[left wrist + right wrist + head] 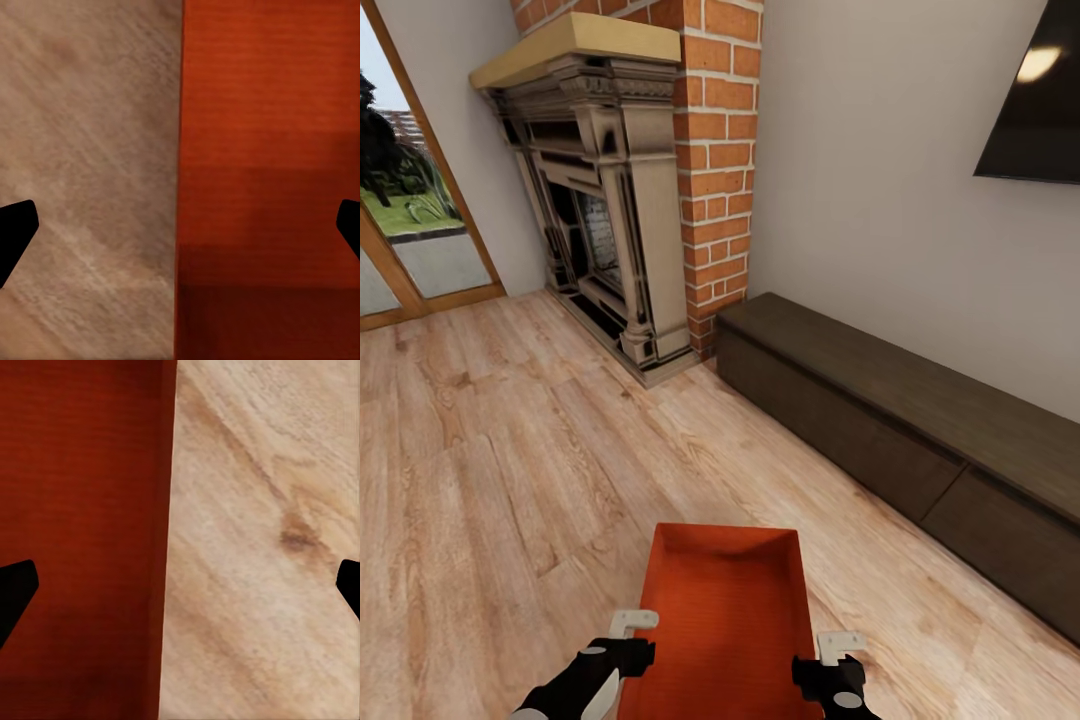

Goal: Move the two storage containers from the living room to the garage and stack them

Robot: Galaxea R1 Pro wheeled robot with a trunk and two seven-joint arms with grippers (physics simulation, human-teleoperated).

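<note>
Both arms reach forward and low at the bottom of the head view, black forearms ending in black wrists with pale finger plates. The left gripper (632, 632) sits on the left and the right gripper (840, 655) on the right, roughly level with each other and well apart. In each wrist view the two dark fingertips (15, 229) (15, 592) stand far apart at the picture's edges, jaws spread wide.
</note>
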